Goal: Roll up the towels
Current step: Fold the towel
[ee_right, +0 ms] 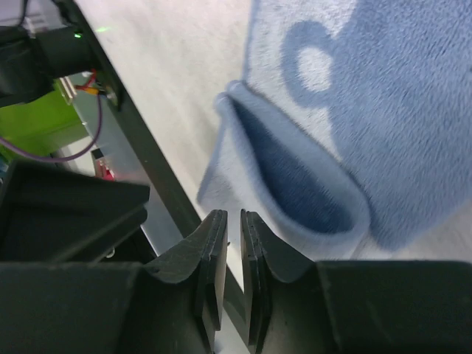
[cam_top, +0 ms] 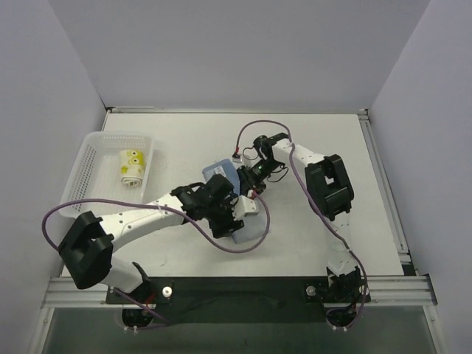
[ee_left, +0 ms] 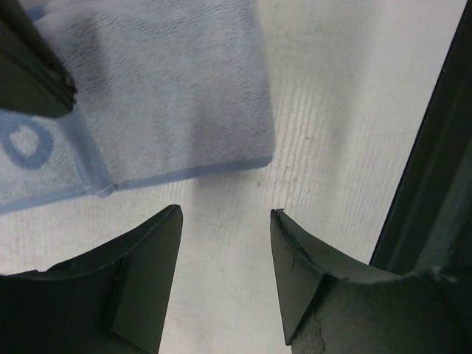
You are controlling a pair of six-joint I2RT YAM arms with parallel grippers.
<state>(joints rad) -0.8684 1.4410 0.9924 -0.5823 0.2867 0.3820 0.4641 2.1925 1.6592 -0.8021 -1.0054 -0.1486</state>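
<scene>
Top external, left arm (cam_top: 140,217) over blue towel (cam_top: 249,230)

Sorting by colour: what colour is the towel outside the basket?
Light blue towel, darker blue ring print; clearest in right wrist view.

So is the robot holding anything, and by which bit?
Nothing is held. The left end effector is open, the right end effector nearly shut beside the blue towel, both empty.
</scene>
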